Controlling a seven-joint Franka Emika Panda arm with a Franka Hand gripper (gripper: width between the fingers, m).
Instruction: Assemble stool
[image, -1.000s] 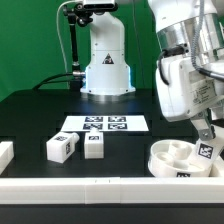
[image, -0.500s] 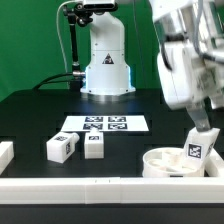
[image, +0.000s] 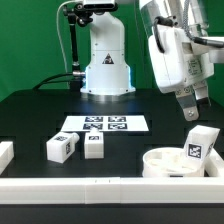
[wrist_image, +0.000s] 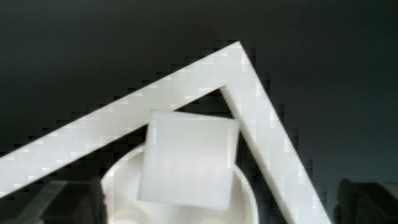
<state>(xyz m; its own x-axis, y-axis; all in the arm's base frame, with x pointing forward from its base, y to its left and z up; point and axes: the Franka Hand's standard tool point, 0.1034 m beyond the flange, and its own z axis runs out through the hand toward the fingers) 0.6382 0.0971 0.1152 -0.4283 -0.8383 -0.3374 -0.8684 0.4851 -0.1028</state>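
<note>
The white round stool seat lies at the exterior view's right, against the front rail. One blocky white leg with a square tag stands in it, leaning a little. My gripper hangs open just above that leg and does not touch it. In the wrist view the leg rises from the seat, with my dark fingers spread wide on either side. Two more tagged legs lie on the black table at the exterior view's left.
The marker board lies flat in the middle of the table. White border rails run along the front and meet in a corner near the seat. Another white piece sits at the left edge. The arm's base stands behind.
My gripper has opened, let go of the leg and risen away from it. The leg stays standing in the seat.
</note>
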